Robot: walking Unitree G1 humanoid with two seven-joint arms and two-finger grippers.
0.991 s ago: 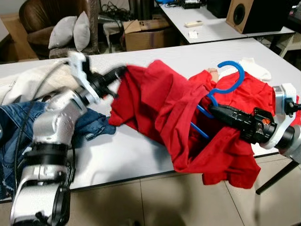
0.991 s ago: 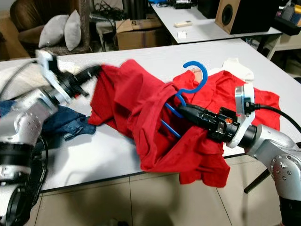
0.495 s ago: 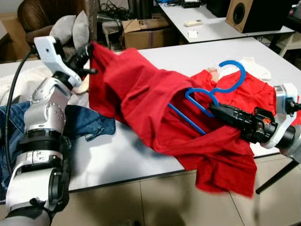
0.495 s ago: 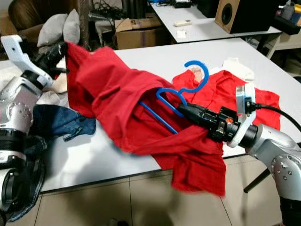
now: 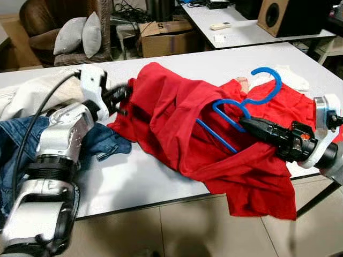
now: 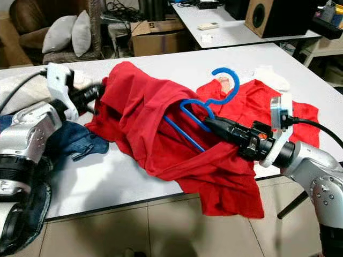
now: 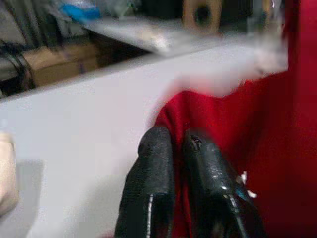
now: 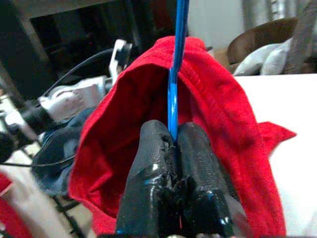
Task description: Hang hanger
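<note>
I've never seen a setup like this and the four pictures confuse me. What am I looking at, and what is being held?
It is a humanoid robot with two silver arms. Two pictures come from its head, looking down at a white table; the other two come from cameras on its wrists. The left claw pinches an edge of a red shirt. The right claw grips a blue hanger that reaches into the shirt. Jeans and pale clothing lie on the table's left side.
</note>
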